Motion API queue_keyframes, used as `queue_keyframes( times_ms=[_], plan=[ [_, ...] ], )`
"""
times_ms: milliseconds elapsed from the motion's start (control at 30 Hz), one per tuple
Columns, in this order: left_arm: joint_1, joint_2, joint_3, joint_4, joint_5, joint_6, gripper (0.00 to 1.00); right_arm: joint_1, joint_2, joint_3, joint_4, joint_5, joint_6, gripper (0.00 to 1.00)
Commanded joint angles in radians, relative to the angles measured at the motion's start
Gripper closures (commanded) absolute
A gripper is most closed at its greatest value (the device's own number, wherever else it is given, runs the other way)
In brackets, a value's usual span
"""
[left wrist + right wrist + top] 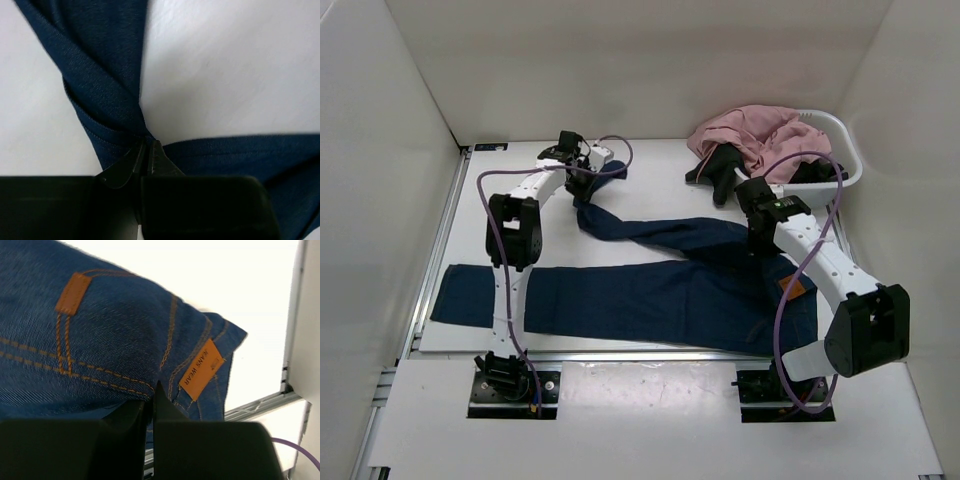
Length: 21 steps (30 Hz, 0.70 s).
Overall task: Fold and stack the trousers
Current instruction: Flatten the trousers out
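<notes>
One pair of dark navy-blue denim trousers (650, 295) lies spread over the white worktop (670, 185). One leg runs flat to the left along the near edge, the other trails up and left toward the far side, and the waist sits at the right.

There are two arms, each gripping this one garment. The left fingers (582, 183) are at the far end of the raised leg and the right fingers (760, 243) are at the waist. At the far right corner stands one white plastic basket (847, 150). One crumpled pink garment (760, 135) lies in it, and one small black garment (720, 165) hangs over its near rim.

Only the left wrist view shows the left fingers (125, 170) pressed together on a twisted fold of the denim (105, 75).

Only the right wrist view shows the right fingers (162, 407) closed on the waist edge. It also shows orange stitching, one orange label (200, 369) reading "JEANS WEAR", and one smaller orange-brown tab (73, 293). From overhead, the label is just a small orange fleck.
</notes>
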Motion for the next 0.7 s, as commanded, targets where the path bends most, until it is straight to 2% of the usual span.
queue_keyframes(
  times_ms=[0,167,233,300,367,433,500,533,567,600,633,667],
  plan=[
    [0.045,-0.142,-0.066,-0.163,-0.187,0.124,0.86,-0.023,-0.032,0.019,-0.033,0.104,0.020,1.00],
    [0.087,-0.386,-0.167,-0.365,-0.302,0.219,0.86,-0.049,-0.118,-0.054,-0.001,0.114,0.020,1.00],
    [0.087,-0.450,-0.208,-0.490,-0.302,0.261,0.86,-0.049,-0.165,-0.076,0.022,0.114,0.011,1.00],
    [0.087,-0.509,-0.233,-0.607,-0.244,0.298,0.86,-0.049,-0.205,-0.089,0.033,0.114,-0.002,1.00],
    [0.056,-0.579,-0.328,-0.632,-0.222,0.328,0.86,-0.049,-0.227,-0.103,0.067,0.082,-0.012,1.00],
    [0.034,-0.580,-0.351,-0.619,-0.222,0.345,0.86,-0.049,-0.241,-0.128,0.078,0.060,-0.023,1.00],
    [0.034,-0.492,-0.301,-0.609,-0.222,0.319,0.86,-0.049,-0.241,-0.128,0.105,0.039,-0.032,1.00],
    [0.043,-0.451,-0.266,-0.599,-0.222,0.290,0.79,-0.049,-0.241,-0.139,0.114,0.029,-0.042,1.00],
    [0.044,-0.405,-0.166,-0.585,-0.222,0.267,0.56,-0.049,-0.229,-0.139,0.125,0.029,-0.042,1.00],
    [0.044,-0.294,-0.096,-0.585,-0.222,0.246,0.46,-0.049,-0.229,-0.139,0.146,0.019,-0.042,1.00],
    [0.044,-0.233,-0.016,-0.585,-0.213,0.200,0.41,-0.049,-0.219,-0.149,0.156,0.019,-0.051,1.00],
    [0.044,-0.177,0.164,-0.594,-0.204,0.175,0.39,-0.049,-0.203,-0.149,0.156,0.008,-0.051,1.00]
  ],
)
